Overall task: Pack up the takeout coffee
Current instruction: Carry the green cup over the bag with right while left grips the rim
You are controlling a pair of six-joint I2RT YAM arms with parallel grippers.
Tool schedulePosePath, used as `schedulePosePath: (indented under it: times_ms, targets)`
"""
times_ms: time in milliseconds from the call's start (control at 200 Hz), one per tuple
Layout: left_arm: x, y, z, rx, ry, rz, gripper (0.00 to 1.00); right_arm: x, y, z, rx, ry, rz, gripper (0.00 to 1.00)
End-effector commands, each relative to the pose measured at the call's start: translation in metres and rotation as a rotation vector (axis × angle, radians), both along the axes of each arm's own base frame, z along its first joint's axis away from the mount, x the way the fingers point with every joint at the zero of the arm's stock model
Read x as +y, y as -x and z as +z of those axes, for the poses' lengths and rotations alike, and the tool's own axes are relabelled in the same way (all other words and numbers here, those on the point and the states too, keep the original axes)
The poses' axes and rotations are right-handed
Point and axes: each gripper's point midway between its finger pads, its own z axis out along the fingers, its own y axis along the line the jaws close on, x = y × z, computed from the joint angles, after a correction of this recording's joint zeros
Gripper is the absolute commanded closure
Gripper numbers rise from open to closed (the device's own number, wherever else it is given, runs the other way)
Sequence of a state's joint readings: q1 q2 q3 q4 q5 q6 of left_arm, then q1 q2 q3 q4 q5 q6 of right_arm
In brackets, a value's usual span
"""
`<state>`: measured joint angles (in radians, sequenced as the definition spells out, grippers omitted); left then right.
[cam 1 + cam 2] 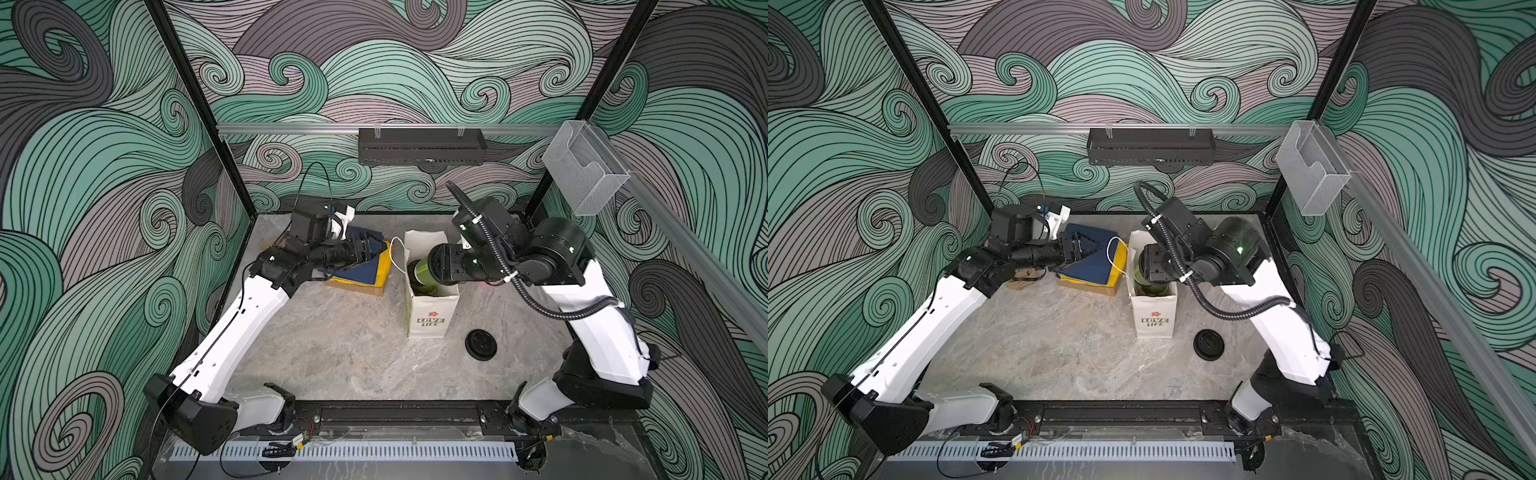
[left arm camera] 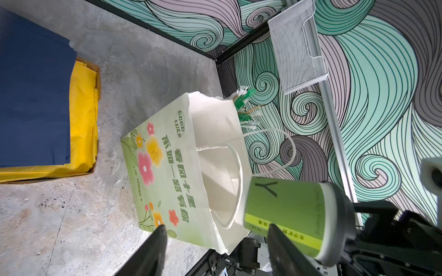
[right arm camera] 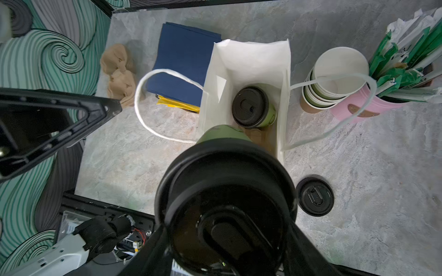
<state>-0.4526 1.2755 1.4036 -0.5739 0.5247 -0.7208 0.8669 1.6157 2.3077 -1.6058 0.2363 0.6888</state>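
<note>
Left tool hangs open-jawed (arm bent inward); right tool clamps a lidded cup.

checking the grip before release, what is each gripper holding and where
The right gripper holds the green paper cup with the black plastic lid, clamped across its lid end. The left gripper is open and holds nothing.

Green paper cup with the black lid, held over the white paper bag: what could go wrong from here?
The right gripper holds the green black-lidded paper cup tilted at the rim of the white paper bag; it may catch the wall or white rope handle and tip the bag. The open left gripper is not steadying it. It could also bump the lidded cup already inside.
</note>
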Motion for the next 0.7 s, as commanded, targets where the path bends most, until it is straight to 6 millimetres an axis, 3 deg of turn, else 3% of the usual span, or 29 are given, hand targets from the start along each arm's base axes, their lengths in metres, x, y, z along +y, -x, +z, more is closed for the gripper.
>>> schedulePosePath:
  times_ms: [0, 190, 475, 695]
  targets:
    - [-0.011, 0.0, 0.015, -0.06, 0.025, -0.055, 0.36, -0.015, -0.001, -0.03, 0.108, 0.163, -0.015, 0.36]
    - [-0.016, -0.003, 0.014, -0.061, 0.037, -0.066, 0.44, -0.005, -0.013, -0.055, 0.19, 0.243, -0.032, 0.33]
    - [-0.026, -0.01, 0.003, -0.037, 0.045, -0.102, 0.47, -0.017, -0.017, -0.08, 0.281, 0.286, -0.104, 0.37]
    - [-0.035, -0.013, -0.003, -0.008, 0.056, -0.143, 0.67, -0.023, -0.014, -0.098, 0.356, 0.316, -0.12, 0.37]
